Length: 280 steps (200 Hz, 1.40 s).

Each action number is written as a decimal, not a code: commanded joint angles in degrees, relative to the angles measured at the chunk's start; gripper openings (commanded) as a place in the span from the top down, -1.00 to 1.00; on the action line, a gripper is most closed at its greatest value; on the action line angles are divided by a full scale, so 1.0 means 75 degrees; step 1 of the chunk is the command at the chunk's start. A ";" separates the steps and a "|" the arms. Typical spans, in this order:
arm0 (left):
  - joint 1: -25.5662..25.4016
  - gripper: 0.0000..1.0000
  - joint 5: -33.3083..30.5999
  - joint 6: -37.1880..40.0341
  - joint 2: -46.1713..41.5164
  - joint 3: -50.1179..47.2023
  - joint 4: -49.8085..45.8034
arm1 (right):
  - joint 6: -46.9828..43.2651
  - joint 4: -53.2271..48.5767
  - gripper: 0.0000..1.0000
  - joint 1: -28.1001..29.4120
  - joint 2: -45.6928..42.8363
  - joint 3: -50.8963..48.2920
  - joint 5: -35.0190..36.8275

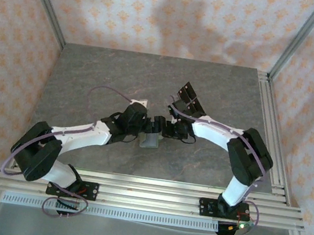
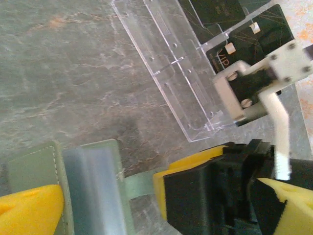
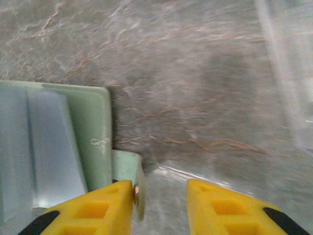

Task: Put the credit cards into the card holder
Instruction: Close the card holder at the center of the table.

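Sage-green card holder (image 3: pixel 93 127), a pale card (image 3: pixel 49 142) apparently seated, sits framed by the wide, empty jaws of the left gripper (image 1: pixel 144 130), while the right gripper (image 3: pixel 160 205), part-open and empty, must next close on the holder's tab.

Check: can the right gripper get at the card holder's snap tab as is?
Likely yes: the right gripper sits open right at the snap tab of the card holder, with nothing between them.
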 commanded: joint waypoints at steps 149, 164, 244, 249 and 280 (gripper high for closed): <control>-0.0455 -1.00 -0.0900 0.0015 0.0776 0.1117 -0.0888 | 0.1207 0.0431 0.51 -0.0403 -0.3180 -0.1599 -0.0935; -0.0434 -1.00 -0.1071 0.0130 0.0595 0.1353 -0.1284 | 0.1215 0.0521 0.54 -0.0214 -0.2922 -0.1436 -0.0998; 0.0764 -1.00 -0.2119 0.0368 -0.1341 0.1054 -0.3664 | 0.1208 0.0867 0.62 0.0702 -0.1019 0.0048 -0.0979; 0.0830 -1.00 -0.2199 0.0394 -0.1450 0.1000 -0.3891 | 0.1178 0.0876 0.64 0.0702 -0.0875 0.0103 -0.0926; 0.1020 -1.00 -0.2452 0.0762 -0.1888 0.0641 -0.4874 | 0.0965 0.0921 0.70 0.0690 0.0097 0.0575 -0.1020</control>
